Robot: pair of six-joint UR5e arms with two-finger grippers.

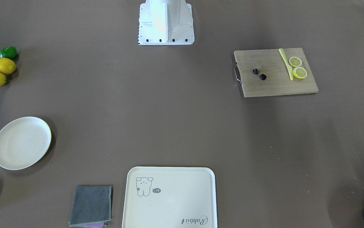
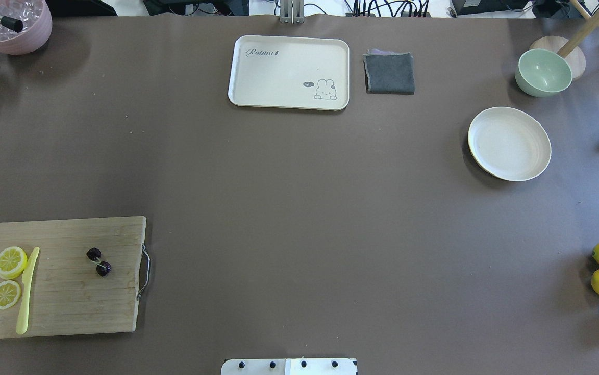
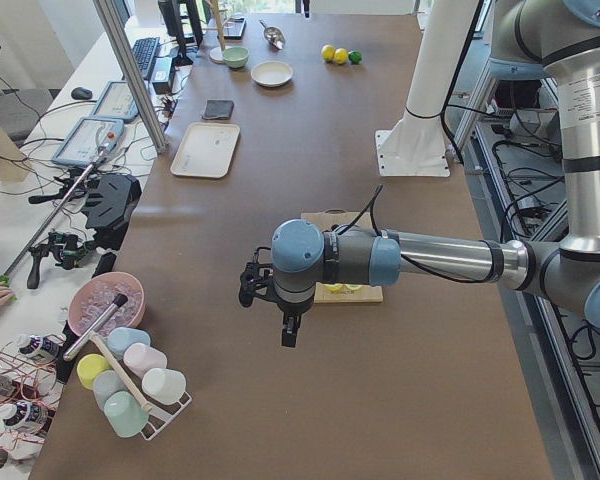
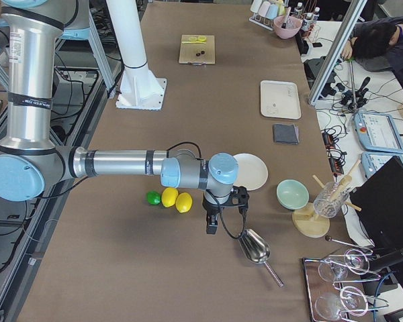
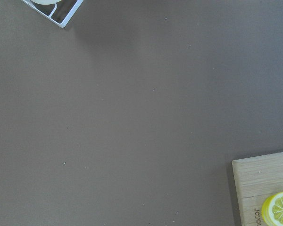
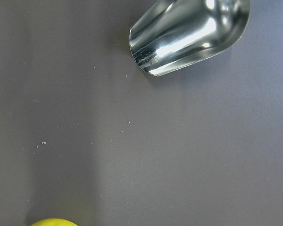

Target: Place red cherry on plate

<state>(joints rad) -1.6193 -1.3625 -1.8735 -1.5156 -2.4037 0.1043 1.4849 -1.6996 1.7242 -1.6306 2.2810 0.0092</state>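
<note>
The dark maroon cherry pair (image 2: 99,262) lies diagonally on the bamboo cutting board (image 2: 65,307), table-inward of the nearer left gripper (image 3: 270,305) and well apart from the round cream plate (image 2: 509,144) near the right gripper (image 4: 221,211); both grippers are wide open.

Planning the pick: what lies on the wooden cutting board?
On the rectangular wooden cutting board: a pair of dark maroon cherries on one pale stem, two yellow lemon slices, a pale yellow plastic knife. Its underside is hidden.
</note>
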